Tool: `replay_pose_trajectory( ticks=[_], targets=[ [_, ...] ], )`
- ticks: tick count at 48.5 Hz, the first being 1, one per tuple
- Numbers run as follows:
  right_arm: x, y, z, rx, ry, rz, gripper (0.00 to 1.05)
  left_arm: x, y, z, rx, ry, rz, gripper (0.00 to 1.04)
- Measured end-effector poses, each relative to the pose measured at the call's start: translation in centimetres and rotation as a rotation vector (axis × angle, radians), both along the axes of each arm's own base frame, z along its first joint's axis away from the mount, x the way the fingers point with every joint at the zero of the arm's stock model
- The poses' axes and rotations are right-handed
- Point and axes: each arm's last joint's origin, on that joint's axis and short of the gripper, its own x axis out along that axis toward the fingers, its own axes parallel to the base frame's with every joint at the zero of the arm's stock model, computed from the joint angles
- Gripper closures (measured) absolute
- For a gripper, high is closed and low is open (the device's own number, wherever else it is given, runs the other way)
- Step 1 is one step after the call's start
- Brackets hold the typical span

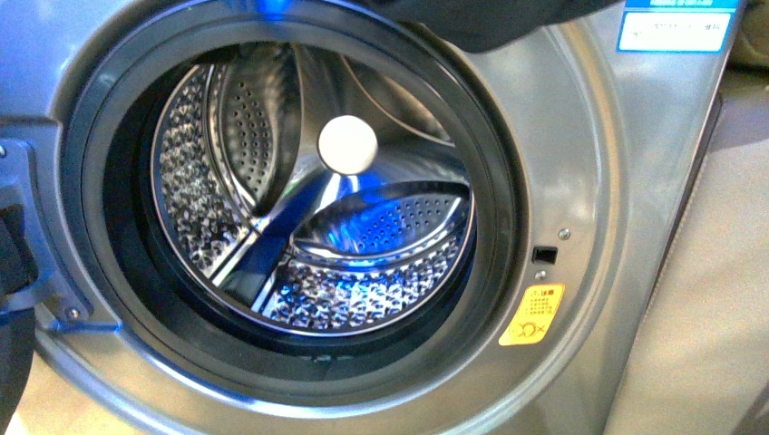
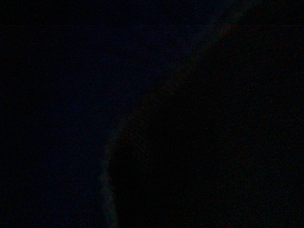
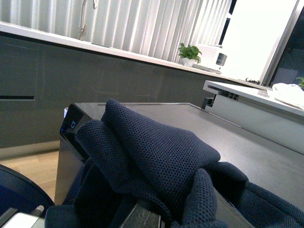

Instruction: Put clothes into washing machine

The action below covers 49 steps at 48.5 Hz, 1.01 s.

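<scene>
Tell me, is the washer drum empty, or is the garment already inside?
Empty: the front view shows only bare perforated steel in the drum. The navy garment is outside it, bunched up in the right wrist view.

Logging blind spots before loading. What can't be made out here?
Left wrist view: dark, nothing readable.
Right claw, right wrist view: navy garment covers it; open or shut unclear.
Garment, front view: cut off by the top edge.
Blue label text on the washing machine, front view: blurred.
</scene>
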Motion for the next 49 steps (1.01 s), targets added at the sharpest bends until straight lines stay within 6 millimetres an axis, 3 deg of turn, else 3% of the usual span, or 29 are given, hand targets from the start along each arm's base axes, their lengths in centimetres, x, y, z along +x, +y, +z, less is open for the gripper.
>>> replay_pose_trajectory(
  ticks=[12,20,29,39,49],
  targets=[
    [0.0,0.0,0.0,0.0,0.0,0.003,0.98,0.0,1.7,-0.5,-0.027,-0.006,0.052,0.67],
    [0.0,0.0,0.0,0.0,-0.001,0.005,0.77,0.2,2.7,-0.5,-0.036,-0.012,0.083,0.89],
    [-0.1,0.0,0.1,0.001,-0.004,0.007,0.49,1.2,4.0,-0.9,-0.033,-0.002,0.12,0.95],
    [-0.1,0.0,0.1,0.001,-0.004,0.007,0.07,2.4,6.8,-3.8,0.002,0.042,0.167,0.95],
    [-0.1,0.0,0.1,0.001,-0.004,0.008,0.08,2.7,9.2,-6.5,0.026,0.078,0.198,0.95]
  ],
)
